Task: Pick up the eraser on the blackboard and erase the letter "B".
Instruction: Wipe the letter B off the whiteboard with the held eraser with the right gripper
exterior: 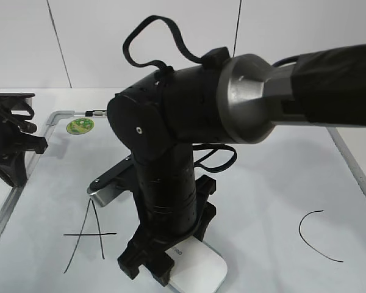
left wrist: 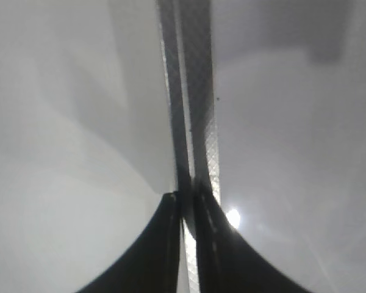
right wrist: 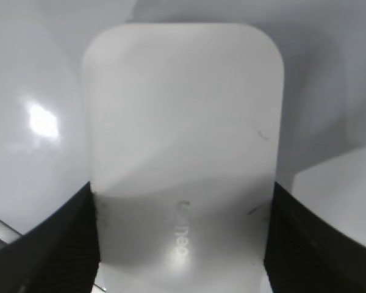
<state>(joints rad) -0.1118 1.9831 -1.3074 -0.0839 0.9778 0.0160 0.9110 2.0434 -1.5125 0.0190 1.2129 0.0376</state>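
Observation:
The white glossy eraser point(exterior: 201, 270) lies flat on the blackboard point(exterior: 262, 195) at the front middle. My right gripper point(exterior: 157, 265) reaches across and comes down on it. In the right wrist view the eraser point(right wrist: 183, 116) fills the frame, and the two black fingers of the right gripper point(right wrist: 182, 244) press against its two long sides. The letter "B" does not show; the right arm covers the middle of the board. My left gripper point(exterior: 36, 143) rests at the board's left edge. In the left wrist view it point(left wrist: 188, 204) is shut, over the silver frame point(left wrist: 195, 91).
A black letter "A" point(exterior: 88, 235) is drawn left of the right arm and a black "C" point(exterior: 314, 237) to its right. A round green sticker point(exterior: 80, 126) and a small clip point(exterior: 96, 113) sit at the board's far left corner. The frame's right rail point(exterior: 354, 168) runs along the right.

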